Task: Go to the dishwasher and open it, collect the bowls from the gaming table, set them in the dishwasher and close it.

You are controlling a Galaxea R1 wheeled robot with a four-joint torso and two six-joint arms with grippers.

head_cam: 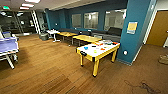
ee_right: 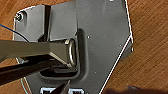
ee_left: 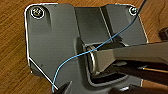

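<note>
Several bowls (head_cam: 86, 48) dot the gaming table (head_cam: 88, 55) ahead; wrist views show wooden floor (ee_left: 12, 62), finger state unreadable.

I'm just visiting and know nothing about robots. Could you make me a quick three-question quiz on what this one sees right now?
1. True or false: the gaming table has yellow legs.
2. What stands directly behind the gaming table? A) a teal pillar B) a glass door C) a staircase
3. Fill in: the bowls lie on the table's ___ top.

Key: 1 true. 2 A, the teal pillar. 3 white.
</note>
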